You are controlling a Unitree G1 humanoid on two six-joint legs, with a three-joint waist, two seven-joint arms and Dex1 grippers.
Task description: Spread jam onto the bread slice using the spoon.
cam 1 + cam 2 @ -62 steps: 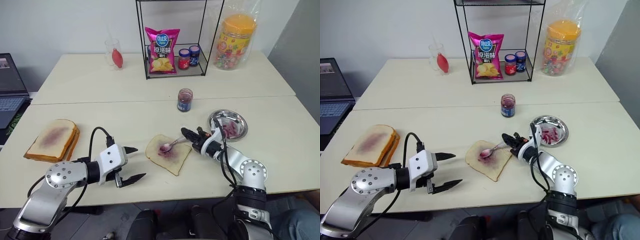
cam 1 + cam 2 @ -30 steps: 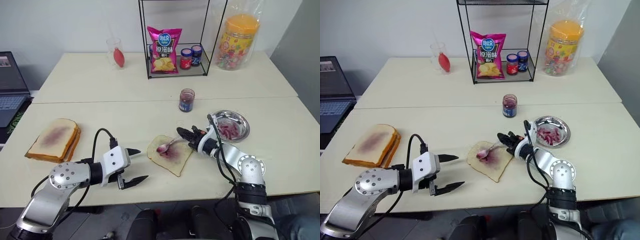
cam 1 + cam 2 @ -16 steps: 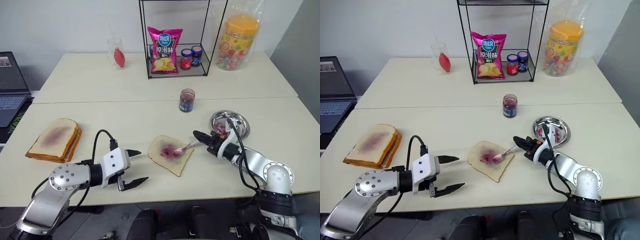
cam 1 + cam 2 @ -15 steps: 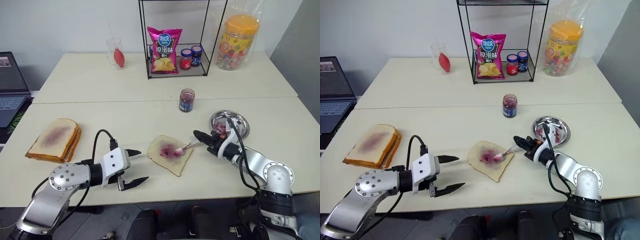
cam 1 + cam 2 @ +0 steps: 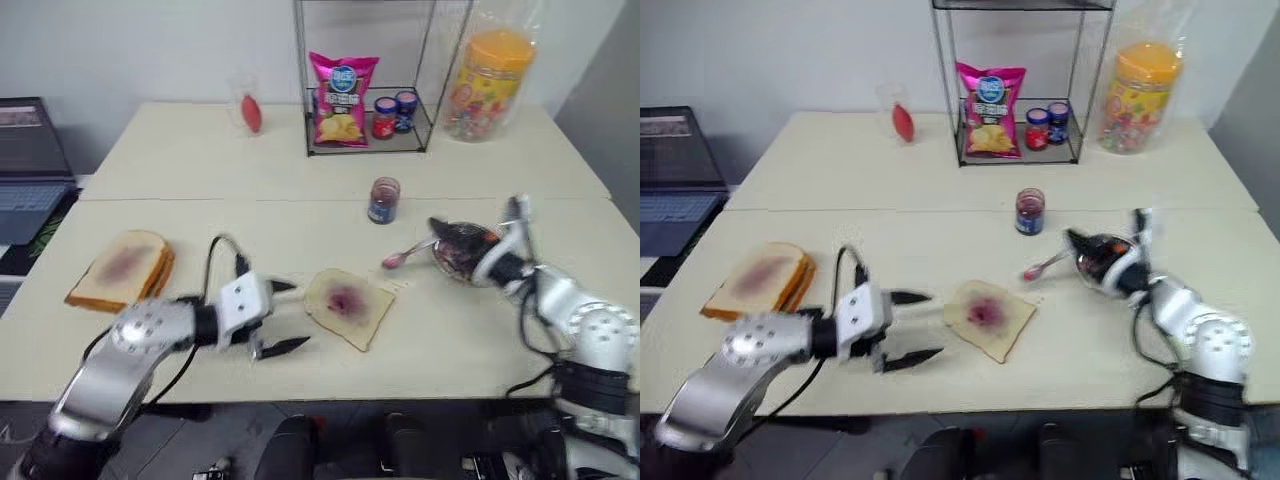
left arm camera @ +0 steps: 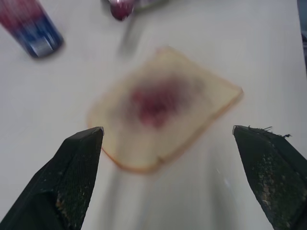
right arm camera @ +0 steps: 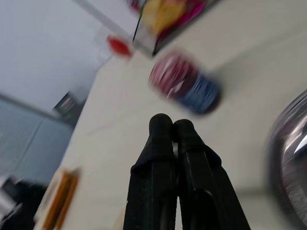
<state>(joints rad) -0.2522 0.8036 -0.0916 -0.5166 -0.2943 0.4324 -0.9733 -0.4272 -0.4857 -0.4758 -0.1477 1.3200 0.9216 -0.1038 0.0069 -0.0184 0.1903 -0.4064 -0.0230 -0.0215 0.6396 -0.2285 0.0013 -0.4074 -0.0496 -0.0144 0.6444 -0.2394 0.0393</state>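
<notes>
Nearest the camera, at lower left of the left eye view, the left gripper (image 5: pixel 283 316) is seen with its two black fingers spread wide and nothing between them, hovering just beside the bread slice (image 5: pixel 348 307). The slice lies flat on the table (image 5: pixel 200 215) at lower centre, with a purple smear confined to its middle and the margins bare. If the open fingers were lowered onto the crust, the slice could be pushed or creased, and the smear dragged onto the table.

Farther back, right of centre, the right gripper (image 5: pixel 447 238) is clamped shut on the handle of the spoon (image 5: pixel 404 255), which is held above the table between the slice and the metal dish (image 5: pixel 470 262). The bowl is carried clear of the bread, with reddish jam on it. A drip onto the table is judged possible while the spoon is carried, and the slim handle could twist in the grip if the bowl is pressed hard against anything.

Beyond, at centre, the jam (image 5: pixel 383 200) stands in its small glass jar, well apart from the slice. The jar could be tipped if the spoon were brought in at a slant against its rim.

At the upper edge, the wire rack (image 5: pixel 380 80) holds a crisp packet (image 5: pixel 342 98).
</notes>
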